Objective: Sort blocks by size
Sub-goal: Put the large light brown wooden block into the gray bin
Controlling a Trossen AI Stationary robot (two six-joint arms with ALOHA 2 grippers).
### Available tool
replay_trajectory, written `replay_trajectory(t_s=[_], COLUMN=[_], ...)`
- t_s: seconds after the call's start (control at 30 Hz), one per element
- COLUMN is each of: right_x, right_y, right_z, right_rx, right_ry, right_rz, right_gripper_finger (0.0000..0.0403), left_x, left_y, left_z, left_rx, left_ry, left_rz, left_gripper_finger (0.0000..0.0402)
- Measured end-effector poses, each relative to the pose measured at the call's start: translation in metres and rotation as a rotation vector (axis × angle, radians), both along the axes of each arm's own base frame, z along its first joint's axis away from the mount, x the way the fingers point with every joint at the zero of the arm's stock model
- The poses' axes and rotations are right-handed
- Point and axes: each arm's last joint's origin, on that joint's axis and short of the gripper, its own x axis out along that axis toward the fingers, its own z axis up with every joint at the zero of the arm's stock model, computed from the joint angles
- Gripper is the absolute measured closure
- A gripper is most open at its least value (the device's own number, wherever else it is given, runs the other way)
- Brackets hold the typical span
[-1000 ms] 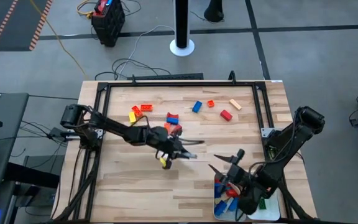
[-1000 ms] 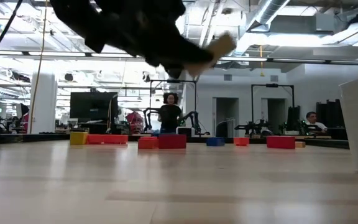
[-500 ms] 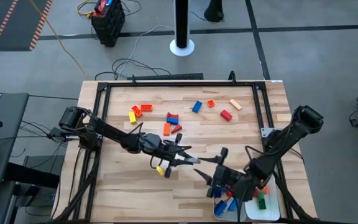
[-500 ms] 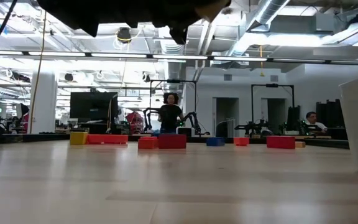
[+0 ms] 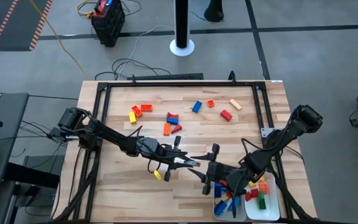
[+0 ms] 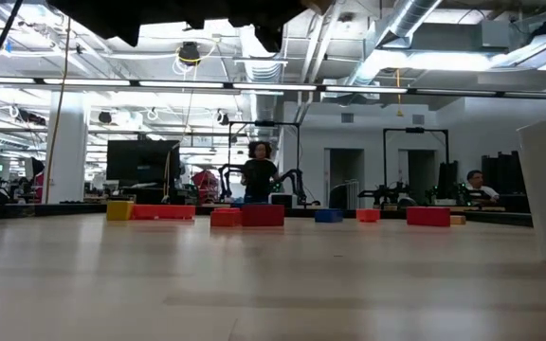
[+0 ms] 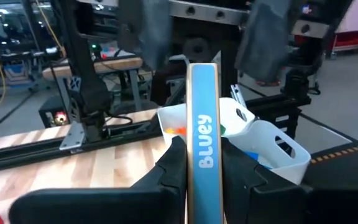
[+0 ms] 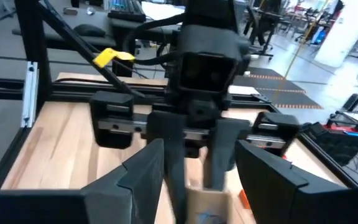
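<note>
Left gripper (image 5: 194, 163) is clamped on a thin blue-and-tan block (image 7: 204, 134) mid-table. The right gripper (image 5: 208, 178) faces it with fingers spread, maybe around that same block. More blocks (image 5: 170, 118) sit scattered on the far side of the wooden table (image 5: 123, 186), and sorted ones fill the white trays (image 5: 277, 210) near right. Grey floor around.

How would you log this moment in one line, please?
left gripper: shut on blue-and-tan block, mid-air | right gripper: open, facing it | phase: handover pending

left hand (image 5: 188, 162) pinched, right hand (image 5: 209, 168) seemingly spread
</note>
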Motion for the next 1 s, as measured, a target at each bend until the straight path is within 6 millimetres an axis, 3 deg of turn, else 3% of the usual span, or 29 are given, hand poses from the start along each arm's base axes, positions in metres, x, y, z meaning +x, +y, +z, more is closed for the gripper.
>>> replay_trajectory(t_s=[0.2,0.47,0.63,0.8,1.0], right_x=[0.001,0.007,0.002,-0.022,-0.055], right_y=[0.001,-0.001,0.0,0.005,0.01], right_z=[-0.004,-0.013,-0.015,-0.002,-0.005], right_rx=[-0.009,-0.037,-0.056,0.002,0.285], right_ry=[0.019,0.057,0.096,0.112,0.275], right_rz=[0.017,0.005,0.018,0.056,0.155], right_gripper_finger=[0.0198,0.0323,0.0322,0.0322,0.0322], left_x=[0.0,0.0,0.0,0.0,-0.002], left_y=[0.0,0.0,0.001,0.001,0.007], left_z=[0.004,0.002,-0.003,-0.009,-0.013], left_rx=[-0.021,-0.037,-0.052,-0.022,0.012], left_ry=[-0.039,-0.014,0.051,0.109,0.192], left_rz=[0.001,0.002,0.017,0.016,0.038], left_gripper_finger=[0.0352,0.0325,0.03,0.0233,0.0168])
